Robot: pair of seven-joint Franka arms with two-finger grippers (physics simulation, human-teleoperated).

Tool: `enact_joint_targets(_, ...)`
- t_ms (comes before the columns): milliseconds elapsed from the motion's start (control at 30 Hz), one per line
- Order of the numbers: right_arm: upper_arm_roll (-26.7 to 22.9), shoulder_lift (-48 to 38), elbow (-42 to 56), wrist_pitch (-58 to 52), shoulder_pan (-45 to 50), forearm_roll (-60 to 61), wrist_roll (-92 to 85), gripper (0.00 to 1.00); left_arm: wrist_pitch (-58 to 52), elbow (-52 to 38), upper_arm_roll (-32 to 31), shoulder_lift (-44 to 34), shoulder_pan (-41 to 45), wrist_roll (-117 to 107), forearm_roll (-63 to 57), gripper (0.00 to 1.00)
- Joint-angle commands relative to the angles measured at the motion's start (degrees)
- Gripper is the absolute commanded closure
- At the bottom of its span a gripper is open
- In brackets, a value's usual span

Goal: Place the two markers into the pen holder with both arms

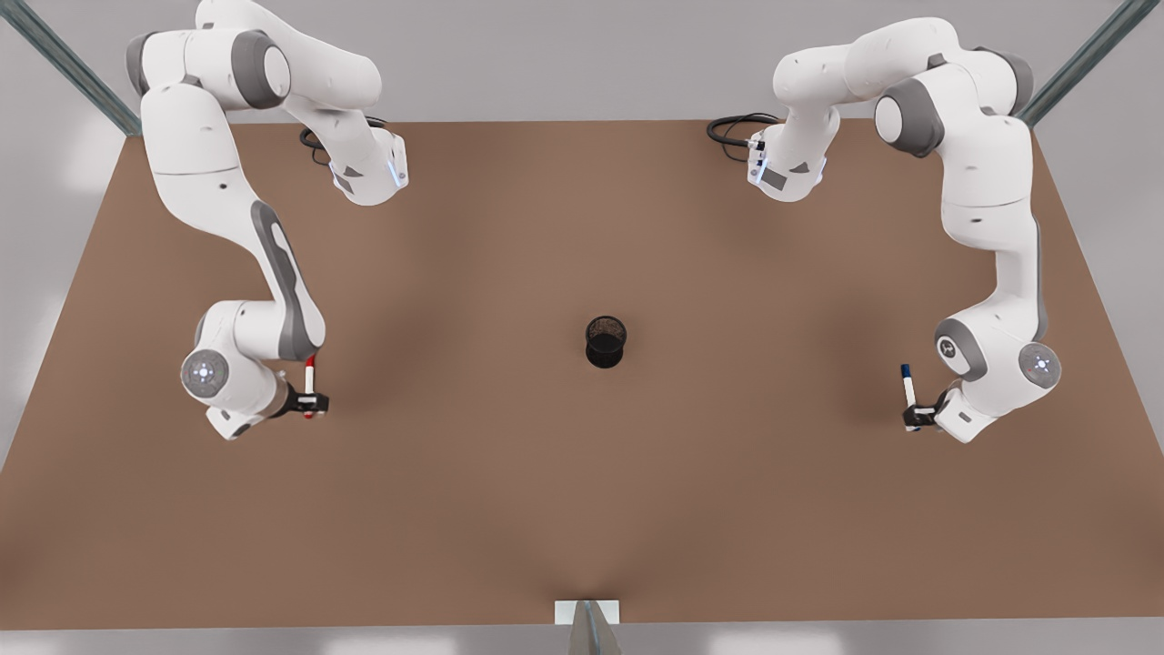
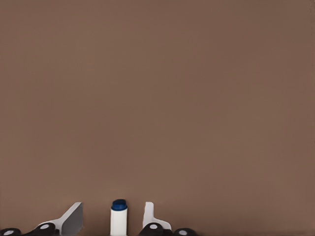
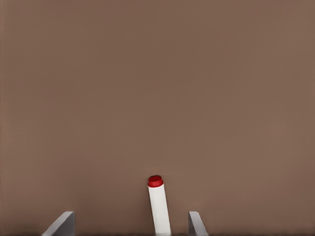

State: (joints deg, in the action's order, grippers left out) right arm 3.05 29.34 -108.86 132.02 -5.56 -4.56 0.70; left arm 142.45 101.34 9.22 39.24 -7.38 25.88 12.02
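Brown tabletop (image 1: pixel 509 509) spans everything. At the front view's left, the right tool (image 1: pixel 309 404) straddles the red marker (image 1: pixel 309 375), fingers clear. Centre, the pen holder (image 1: pixel 606 341). Rightward, the left tool (image 1: pixel 917 417) straddles the blue marker (image 1: pixel 908 386), unclosed. Light, slick barrels: grip mid-barrel.

Front view: looks from high above, almost straight down, at the whole brown table (image 1: pixel 582 509) and both arms, from far.
Left wrist view: looks along its fingers (image 2: pixel 149 215) to the bare table, very near; shares the blue marker (image 2: pixel 118 218) with the front view.
Right wrist view: same way, very near; shares the red marker (image 3: pixel 159 204) with the front view.
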Motion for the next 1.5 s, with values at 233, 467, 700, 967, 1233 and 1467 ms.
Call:
enact_joint_targets(233,0.2,0.8,-2.05,2.63,-2.52,-0.01,-1.58,0.16,0.63,0.08,0.01,1.01,0.0,9.1,0.99,0.45)
enact_joint_targets(467,0.82,2.21,-2.06,3.33,-2.35,0.08,-2.99,0.44,0.72,0.08,0.01,1.36,0.0,9.19,0.99,0.57)
enact_joint_targets(700,0.82,3.35,-2.06,3.42,-2.97,-0.01,-4.13,0.46,1.07,0.08,0.01,1.54,0.0,8.66,1.08,0.76)
enact_joint_targets(967,0.9,3.7,-2.23,3.42,-3.23,0.08,-5.27,0.55,-9.46,-5.71,-0.17,-0.92,1.67,4.09,2.31,0.79)
enact_joint_targets(1233,0.99,3.7,-2.67,3.51,-3.49,0.08,-5.54,0.56,-26.88,-13.54,-0.08,-9.44,9.49,-5.4,-4.72,0.79)
enact_joint_targets(1467,0.99,4.05,-2.67,3.6,-3.49,0.08,-5.62,0.56,-29.34,-17.84,-0.43,-13.93,34.89,-39.67,5.82,0.79)
